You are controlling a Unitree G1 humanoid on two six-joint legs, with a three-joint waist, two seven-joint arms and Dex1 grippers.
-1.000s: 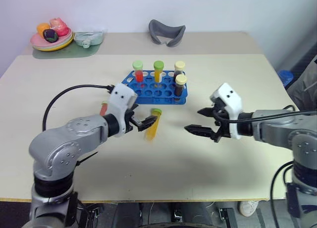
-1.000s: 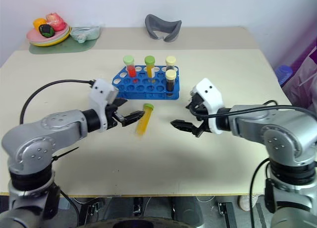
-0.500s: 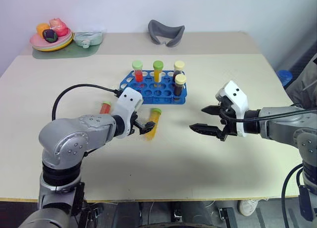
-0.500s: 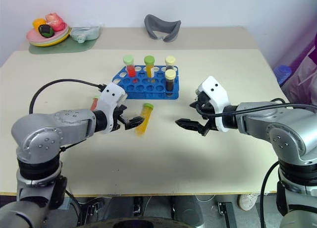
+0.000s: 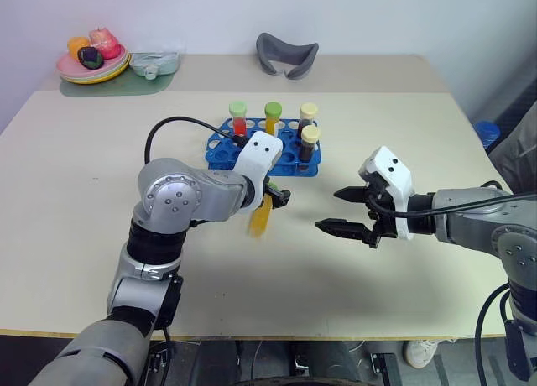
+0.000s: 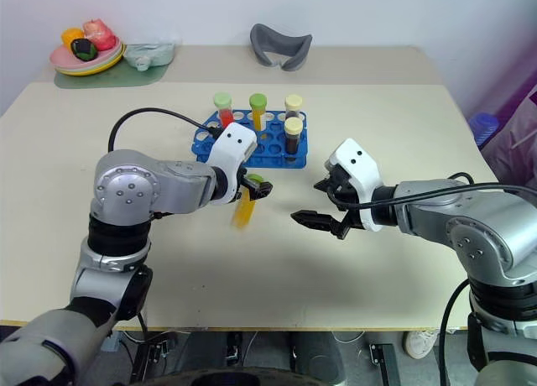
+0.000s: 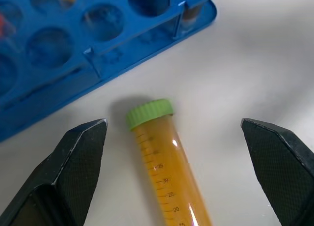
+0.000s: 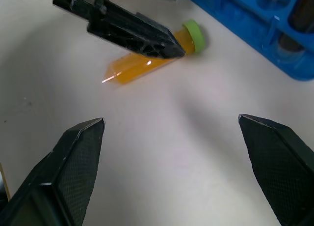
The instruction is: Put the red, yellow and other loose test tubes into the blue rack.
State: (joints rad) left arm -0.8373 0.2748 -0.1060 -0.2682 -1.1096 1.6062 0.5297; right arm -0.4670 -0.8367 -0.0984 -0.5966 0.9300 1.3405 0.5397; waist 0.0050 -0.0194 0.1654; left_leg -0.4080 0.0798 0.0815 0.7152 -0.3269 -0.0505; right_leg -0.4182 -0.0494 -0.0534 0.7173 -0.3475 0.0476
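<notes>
The blue rack (image 5: 252, 155) stands mid-table with a red tube (image 5: 239, 119), a yellow tube (image 5: 273, 117) and two dark tubes (image 5: 310, 141) upright in it. A loose yellow tube (image 5: 259, 219) with a green cap lies on the table just in front of the rack. My left gripper (image 5: 273, 198) hovers open over its cap end, and the left wrist view shows the tube (image 7: 169, 172) between the two spread fingers (image 7: 78, 162), untouched. My right gripper (image 5: 329, 210) hangs open to the right of the tube with nothing in it. The loose red tube is hidden.
A plate of toy fruit (image 5: 92, 63) on a green mat sits at the far left corner, with a pale green item (image 5: 155, 65) beside it. A grey curved piece (image 5: 287, 54) lies at the back centre. A black cable (image 5: 180, 121) loops from my left arm near the rack.
My left gripper has swung right and forward, from beside the yellow tube to over its cap end near the rack. The right gripper has stayed about where it was.
</notes>
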